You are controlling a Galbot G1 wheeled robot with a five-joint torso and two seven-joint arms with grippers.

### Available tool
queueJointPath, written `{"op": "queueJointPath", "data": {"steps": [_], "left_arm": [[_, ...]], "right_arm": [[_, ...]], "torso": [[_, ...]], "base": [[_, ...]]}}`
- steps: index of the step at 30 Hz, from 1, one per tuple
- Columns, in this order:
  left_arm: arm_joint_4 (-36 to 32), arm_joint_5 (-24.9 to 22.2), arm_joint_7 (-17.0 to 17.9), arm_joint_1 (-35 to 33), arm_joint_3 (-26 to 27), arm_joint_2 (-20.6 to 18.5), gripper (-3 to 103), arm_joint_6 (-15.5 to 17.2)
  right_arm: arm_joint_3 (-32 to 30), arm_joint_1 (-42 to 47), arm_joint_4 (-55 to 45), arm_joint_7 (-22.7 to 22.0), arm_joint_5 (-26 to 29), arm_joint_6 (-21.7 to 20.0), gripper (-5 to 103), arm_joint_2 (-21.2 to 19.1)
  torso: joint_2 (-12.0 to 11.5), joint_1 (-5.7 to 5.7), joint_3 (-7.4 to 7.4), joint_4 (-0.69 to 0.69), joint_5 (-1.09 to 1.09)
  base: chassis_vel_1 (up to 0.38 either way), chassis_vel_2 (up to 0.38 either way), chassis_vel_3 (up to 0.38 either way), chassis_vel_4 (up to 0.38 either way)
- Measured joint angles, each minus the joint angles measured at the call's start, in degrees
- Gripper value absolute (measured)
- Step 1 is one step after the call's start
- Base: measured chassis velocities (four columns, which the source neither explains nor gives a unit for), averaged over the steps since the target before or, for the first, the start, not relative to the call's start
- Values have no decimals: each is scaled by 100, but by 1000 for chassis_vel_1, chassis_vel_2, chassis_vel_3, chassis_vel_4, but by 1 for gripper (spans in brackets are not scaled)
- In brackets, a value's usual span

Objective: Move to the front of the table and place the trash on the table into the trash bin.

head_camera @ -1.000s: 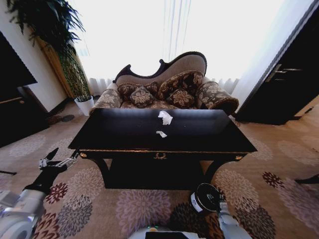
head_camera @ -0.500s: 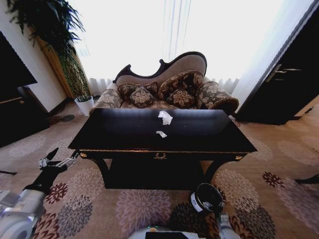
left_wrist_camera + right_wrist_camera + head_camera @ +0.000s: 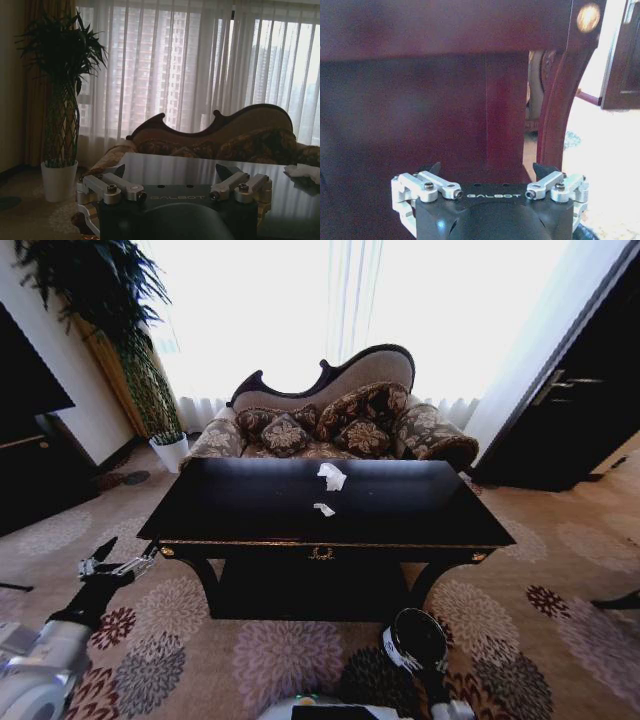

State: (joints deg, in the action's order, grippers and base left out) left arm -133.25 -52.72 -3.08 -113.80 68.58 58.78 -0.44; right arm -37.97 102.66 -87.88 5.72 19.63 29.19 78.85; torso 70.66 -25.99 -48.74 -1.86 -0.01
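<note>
The black table (image 3: 250, 510) with gold trim stands straight ahead. On its top lie two pieces of trash: a crumpled white paper wad (image 3: 332, 476) and, nearer me, a small white scrap (image 3: 324, 509). The trash bin (image 3: 415, 638), black with a white label, sits on the carpet by the table's front right leg. My left gripper (image 3: 122, 556) hangs open at the table's front left corner, level with the tabletop (image 3: 200, 170); the paper wad (image 3: 302, 171) lies far across from it. My right gripper (image 3: 487, 169) is open and low, facing the table's dark front panel (image 3: 420, 110) and curved leg (image 3: 560, 105).
An ornate sofa (image 3: 340, 420) with cushions stands right behind the table. A tall plant in a white pot (image 3: 170, 450) is at the back left, dark cabinets (image 3: 575, 410) at the right. Patterned carpet (image 3: 280, 655) lies open in front of the table.
My right arm has sunk toward the bottom edge of the head view, leaving the trash bin more exposed. The left arm and the trash have not moved.
</note>
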Motion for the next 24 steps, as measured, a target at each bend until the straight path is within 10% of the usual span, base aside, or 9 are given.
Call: {"op": "queueJointPath", "data": {"steps": [16, 24], "left_arm": [[0, 0, -1, 0, 0, 0, 100, 0], [0, 0, -1, 0, 0, 0, 100, -1]], "right_arm": [[-783, 997, -2120, -213, -266, 248, 100, 248], [-1269, 1202, -3151, -259, 293, -299, 100, 76]], "torso": [[-1, -1, -1, 0, 0], [0, -1, -1, 0, 0]], "base": [[0, 0, 0, 0], [0, 0, 0, 0]]}}
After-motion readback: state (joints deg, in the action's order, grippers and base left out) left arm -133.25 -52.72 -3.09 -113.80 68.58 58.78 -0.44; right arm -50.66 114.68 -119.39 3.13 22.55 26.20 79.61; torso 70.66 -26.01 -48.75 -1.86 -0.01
